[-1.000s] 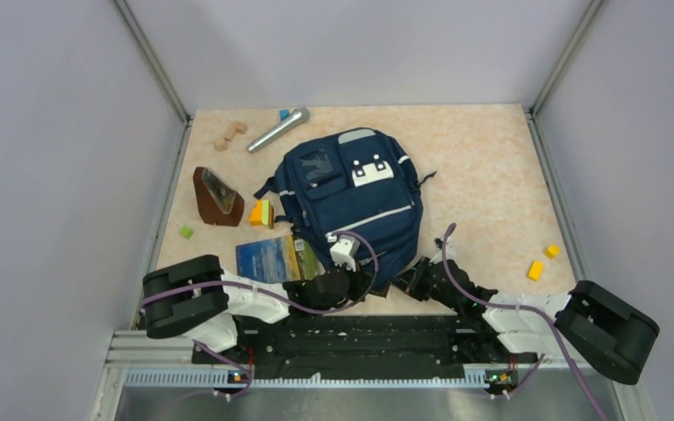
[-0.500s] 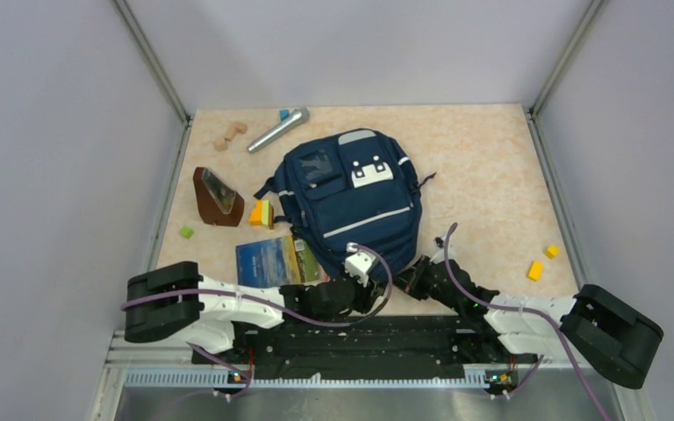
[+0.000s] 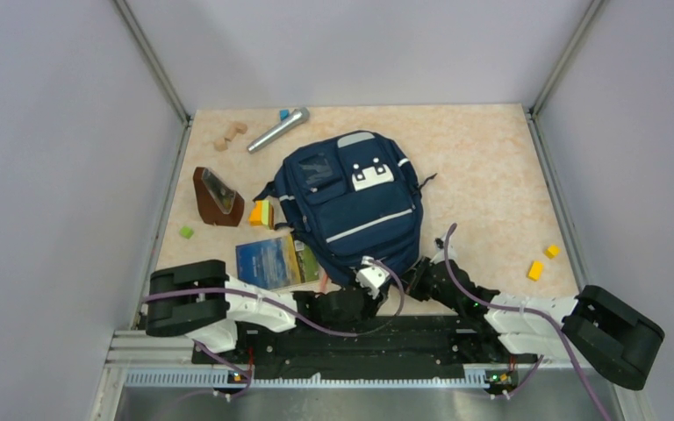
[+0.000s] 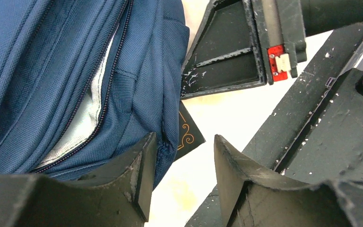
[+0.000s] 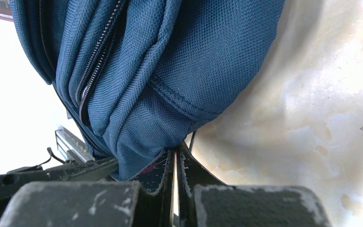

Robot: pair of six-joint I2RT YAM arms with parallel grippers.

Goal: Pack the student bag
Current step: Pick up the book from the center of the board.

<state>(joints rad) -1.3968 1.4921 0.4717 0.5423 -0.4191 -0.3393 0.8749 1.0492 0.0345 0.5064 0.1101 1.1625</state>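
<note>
I am looking at the pale speckled table [image 3: 491, 167], and the big navy-blue cloth backpack with grey stripes [image 3: 351, 197] is lying flat in its middle, one end close to my arms. It is looking soft and floppy, so I am guessing it will sag. A thick seam seems best to grab. My right claw [image 5: 175, 161] is squeezing shut on the near edge. My left claw [image 4: 182, 156] is standing partly open, holding nothing, one finger touching cloth beside the zipper [image 4: 104, 94].

No legible text — a dark tag [image 4: 189, 135] bears orange curls.
</note>
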